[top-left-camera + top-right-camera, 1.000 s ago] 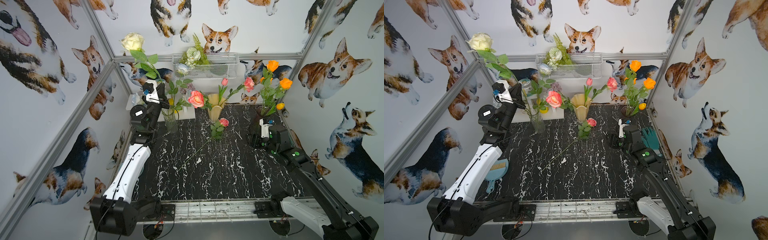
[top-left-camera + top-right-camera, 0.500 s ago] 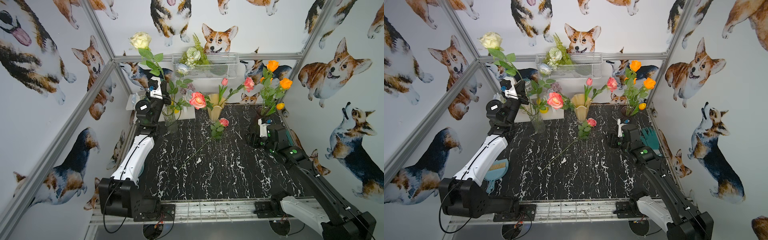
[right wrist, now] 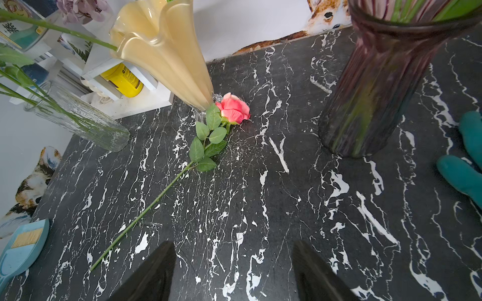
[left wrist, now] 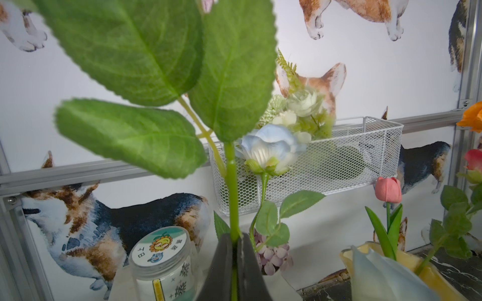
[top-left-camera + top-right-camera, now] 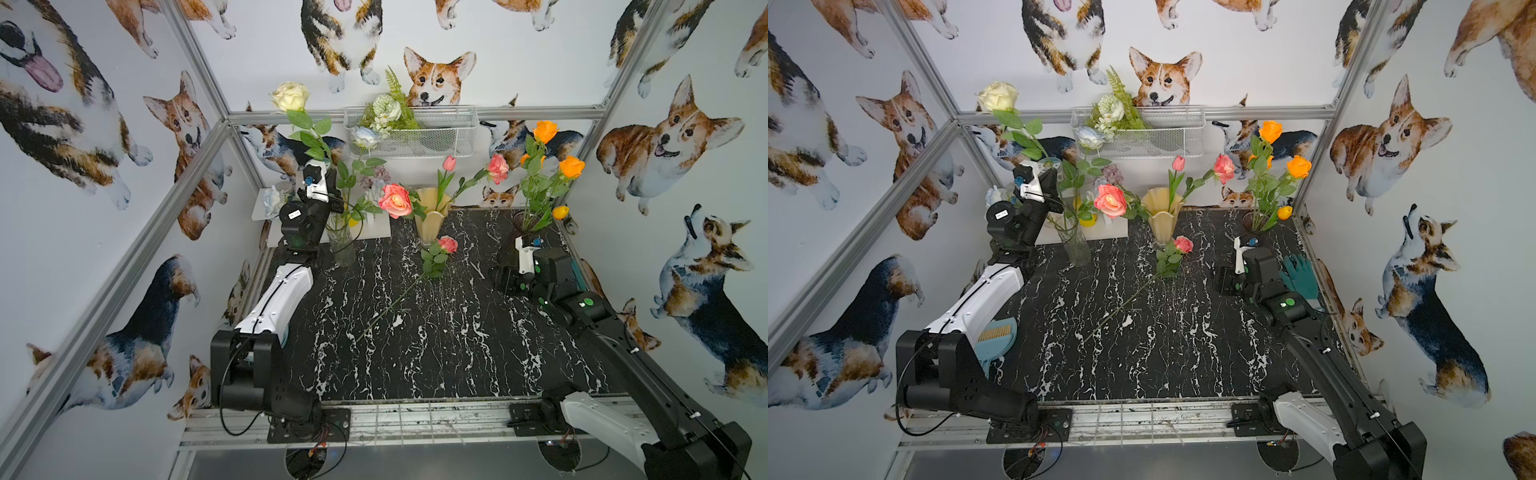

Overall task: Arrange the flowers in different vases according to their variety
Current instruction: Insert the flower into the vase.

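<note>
The cream rose (image 5: 289,95) stands highest of all, its bloom up by the back-left corner post. Its leafy stem is pinched tight between the closed fingers of the left gripper (image 4: 234,238). Below the grip the stem slants down toward the mouth of the clear glass vase (image 5: 340,245) (other green stems stand in there, and I cannot tell whether this one's end is inside).

At the back middle, the cream-yellow vase (image 5: 432,220) holds a pink tulip (image 5: 449,163) and two pink roses. The dark purple vase (image 3: 378,91) at the back right holds the orange roses (image 5: 571,166).

One more pink rose (image 3: 233,108) lies flat on the black marble tabletop (image 5: 415,353). Its bloom is just beside the cream-yellow vase's foot and its stem runs toward the front left.

The right gripper (image 3: 231,242) hangs low over bare tabletop near the dark purple vase, jaws spread wide with nothing between them.

A teal glove (image 5: 1300,274) lies along the right edge beside the right arm. A blue dustpan (image 5: 994,336) sits at the left edge, partly under the left arm. A white shelf (image 3: 125,104) fills the back-left corner behind the clear glass vase. The middle and front of the tabletop are bare except for the lying stem.
</note>
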`<state>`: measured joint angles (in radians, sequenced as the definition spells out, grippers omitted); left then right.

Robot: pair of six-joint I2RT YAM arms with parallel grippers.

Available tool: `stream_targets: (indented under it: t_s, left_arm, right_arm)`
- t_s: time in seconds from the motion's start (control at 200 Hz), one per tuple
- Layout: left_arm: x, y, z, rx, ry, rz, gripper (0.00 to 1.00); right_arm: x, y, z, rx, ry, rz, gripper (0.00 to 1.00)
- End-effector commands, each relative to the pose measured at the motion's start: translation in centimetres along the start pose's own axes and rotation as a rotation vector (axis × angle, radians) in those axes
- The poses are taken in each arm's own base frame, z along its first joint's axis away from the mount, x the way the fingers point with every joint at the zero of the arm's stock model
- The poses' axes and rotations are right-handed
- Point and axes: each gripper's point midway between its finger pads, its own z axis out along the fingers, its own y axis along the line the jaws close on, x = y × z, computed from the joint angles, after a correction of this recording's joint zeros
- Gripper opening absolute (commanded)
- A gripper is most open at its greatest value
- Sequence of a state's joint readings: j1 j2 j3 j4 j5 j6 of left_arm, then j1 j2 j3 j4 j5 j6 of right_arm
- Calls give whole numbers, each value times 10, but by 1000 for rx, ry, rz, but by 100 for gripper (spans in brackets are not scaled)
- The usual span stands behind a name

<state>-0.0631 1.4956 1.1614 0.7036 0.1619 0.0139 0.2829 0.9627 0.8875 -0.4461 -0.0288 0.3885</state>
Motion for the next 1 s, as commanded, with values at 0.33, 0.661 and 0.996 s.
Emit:
stream_targets:
  t_s: [0.33, 0.661, 0.996]
  left_arm:
    - [38, -4, -10, -13, 154, -79, 100]
    - [43, -24, -43, -7, 221, -91, 100]
    - [48, -54, -88, 24, 330, -76, 100]
  right_arm:
    - [-5, 8, 3, -47, -31, 22, 76]
    - [1, 10, 5, -70, -26, 44, 76]
    - [4, 11, 3, -80, -8, 39, 76]
